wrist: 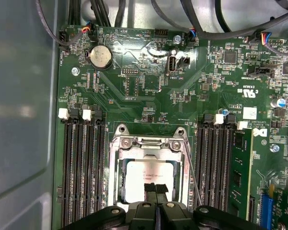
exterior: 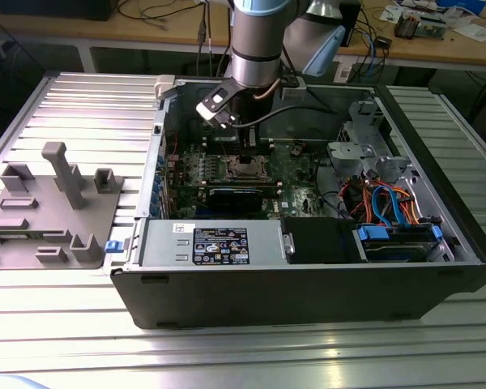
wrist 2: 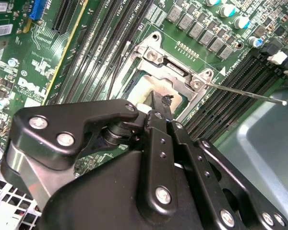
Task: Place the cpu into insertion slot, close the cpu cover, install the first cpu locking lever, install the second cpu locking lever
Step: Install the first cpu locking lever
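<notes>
Two fingertips (wrist: pixel 150 188) of the hand (wrist: pixel 156 188) clenched together, empty; over the cpu (wrist: pixel 139 175) in the insertion slot (wrist: pixel 149 143).

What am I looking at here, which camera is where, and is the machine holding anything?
One robot arm reaches down into an open computer case lying on a ribbed metal table; a grey rack sits at the exterior view's left. That picture comes from a camera off the arm. The two wrist views come from cameras riding on the arm, looking past its black hand at the green board. There a pale square chip lies in a silver-rimmed socket. The hand's fingers are shut, tips at the chip, nothing visibly gripped. In the second wrist view a thin wire lever sticks out beside the socket.
</notes>
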`<state>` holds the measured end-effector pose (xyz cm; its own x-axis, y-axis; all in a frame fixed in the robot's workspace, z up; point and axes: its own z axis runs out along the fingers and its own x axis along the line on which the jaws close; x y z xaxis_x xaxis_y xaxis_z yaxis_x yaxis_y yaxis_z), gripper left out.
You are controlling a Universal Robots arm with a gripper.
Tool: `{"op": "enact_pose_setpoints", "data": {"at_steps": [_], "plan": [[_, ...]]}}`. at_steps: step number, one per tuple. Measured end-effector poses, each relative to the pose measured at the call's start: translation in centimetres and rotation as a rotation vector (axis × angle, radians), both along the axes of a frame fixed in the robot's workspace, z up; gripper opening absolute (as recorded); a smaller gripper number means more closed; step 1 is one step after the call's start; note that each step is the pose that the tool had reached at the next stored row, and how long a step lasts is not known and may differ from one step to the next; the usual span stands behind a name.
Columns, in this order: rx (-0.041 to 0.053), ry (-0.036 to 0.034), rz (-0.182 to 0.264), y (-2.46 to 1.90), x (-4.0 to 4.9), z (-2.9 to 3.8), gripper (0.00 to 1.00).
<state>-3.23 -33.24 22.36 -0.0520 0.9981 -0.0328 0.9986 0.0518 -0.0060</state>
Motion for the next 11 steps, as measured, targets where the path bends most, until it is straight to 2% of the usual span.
{"op": "enact_pose_setpoints", "data": {"at_steps": [6, 11], "plan": [[0.0, 0.0, 0.0, 0.0, 0.0, 1.15, 0.11], [0.0001, -0.0001, 0.0, 0.0, 0.0, 1.26, 0.11]]}}
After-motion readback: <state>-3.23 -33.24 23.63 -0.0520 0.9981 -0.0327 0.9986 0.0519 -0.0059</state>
